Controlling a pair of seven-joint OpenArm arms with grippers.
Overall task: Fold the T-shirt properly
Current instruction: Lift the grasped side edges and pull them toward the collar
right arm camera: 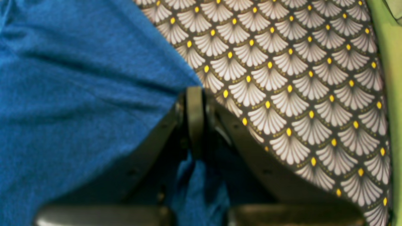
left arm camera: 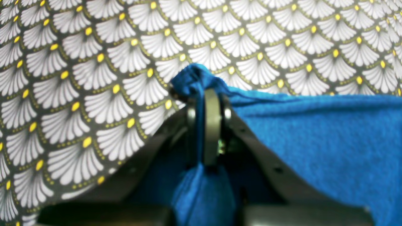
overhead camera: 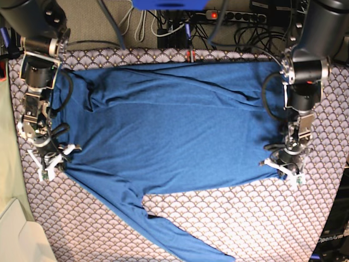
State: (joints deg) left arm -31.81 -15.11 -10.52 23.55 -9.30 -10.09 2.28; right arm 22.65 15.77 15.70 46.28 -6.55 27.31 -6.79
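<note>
The blue long-sleeved T-shirt (overhead camera: 174, 125) lies spread flat across the table, one sleeve (overhead camera: 180, 234) trailing toward the front edge. My left gripper (overhead camera: 284, 165) sits at the shirt's right front corner. In the left wrist view it (left arm camera: 205, 92) is shut on a bunched edge of the blue fabric (left arm camera: 314, 141). My right gripper (overhead camera: 49, 160) sits at the shirt's left front corner. In the right wrist view it (right arm camera: 194, 91) is shut on the shirt's edge (right arm camera: 78, 94). Both grippers are low, near the table.
A tablecloth with a white fan-and-yellow-dot pattern (overhead camera: 245, 218) covers the table. Cables and a power strip (overhead camera: 240, 16) lie behind the back edge. A green surface (right arm camera: 391, 62) borders the cloth on the base view's left, with a beige box (overhead camera: 16, 234) at the front left.
</note>
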